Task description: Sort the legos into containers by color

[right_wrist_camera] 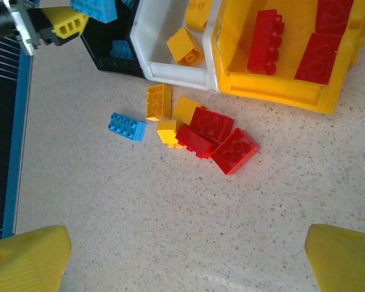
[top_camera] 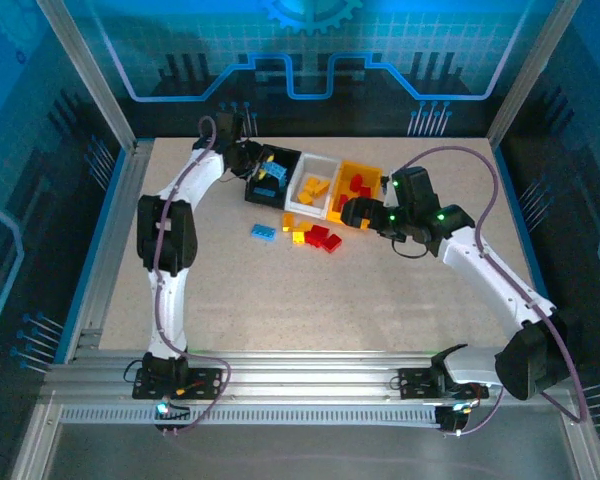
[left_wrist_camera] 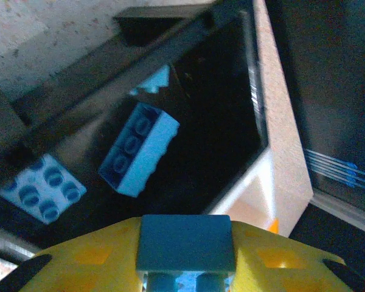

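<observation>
Blue lego (left_wrist_camera: 185, 243) in left fingers (left_wrist_camera: 91, 258), lettering seemingly blurred.

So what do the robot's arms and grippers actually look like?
Each arm is white tubing with chunky black joints: the left arm and the right arm. A purplish cable loops along each one. Small green lights glow near the right arm's wrist. The right gripper has yellow plastic fingers, and so does the left gripper.
</observation>
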Robot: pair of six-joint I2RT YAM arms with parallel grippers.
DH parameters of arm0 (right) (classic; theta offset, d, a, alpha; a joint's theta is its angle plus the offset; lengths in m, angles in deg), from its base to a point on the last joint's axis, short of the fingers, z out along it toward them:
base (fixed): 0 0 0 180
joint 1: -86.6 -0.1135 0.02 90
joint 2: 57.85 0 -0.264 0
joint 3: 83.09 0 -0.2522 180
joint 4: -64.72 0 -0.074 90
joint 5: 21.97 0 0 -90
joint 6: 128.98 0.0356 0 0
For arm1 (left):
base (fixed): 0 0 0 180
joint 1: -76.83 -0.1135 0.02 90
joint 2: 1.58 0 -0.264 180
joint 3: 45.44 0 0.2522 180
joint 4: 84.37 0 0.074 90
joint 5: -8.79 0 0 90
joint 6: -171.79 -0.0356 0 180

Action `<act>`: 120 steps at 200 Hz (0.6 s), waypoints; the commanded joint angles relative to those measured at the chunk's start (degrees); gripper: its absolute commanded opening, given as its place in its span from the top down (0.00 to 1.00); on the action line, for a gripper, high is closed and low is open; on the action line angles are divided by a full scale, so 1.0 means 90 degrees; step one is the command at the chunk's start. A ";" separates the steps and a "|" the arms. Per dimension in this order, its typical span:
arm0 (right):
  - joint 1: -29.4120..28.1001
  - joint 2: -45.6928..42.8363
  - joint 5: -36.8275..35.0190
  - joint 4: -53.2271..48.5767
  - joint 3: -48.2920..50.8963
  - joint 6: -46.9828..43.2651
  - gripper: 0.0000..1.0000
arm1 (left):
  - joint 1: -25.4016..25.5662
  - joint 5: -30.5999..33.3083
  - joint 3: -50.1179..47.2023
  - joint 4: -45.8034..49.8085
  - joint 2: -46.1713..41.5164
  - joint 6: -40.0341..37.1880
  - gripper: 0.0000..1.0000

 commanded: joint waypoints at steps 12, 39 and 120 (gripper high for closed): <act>-0.0039 0.0160 0.0028 -0.0331 -0.0259 -0.0310 0.00 | -0.0040 0.0353 0.0460 -0.0030 0.0474 0.0405 0.59; -0.0031 0.0360 0.0093 -0.0278 -0.0250 -0.0355 0.00 | -0.0044 0.0478 0.0751 0.0074 0.0644 0.0389 0.52; -0.0060 0.0823 0.0414 -0.0145 -0.0406 -0.0367 0.00 | 0.0042 0.0371 0.0867 0.0457 0.0279 -0.0297 0.40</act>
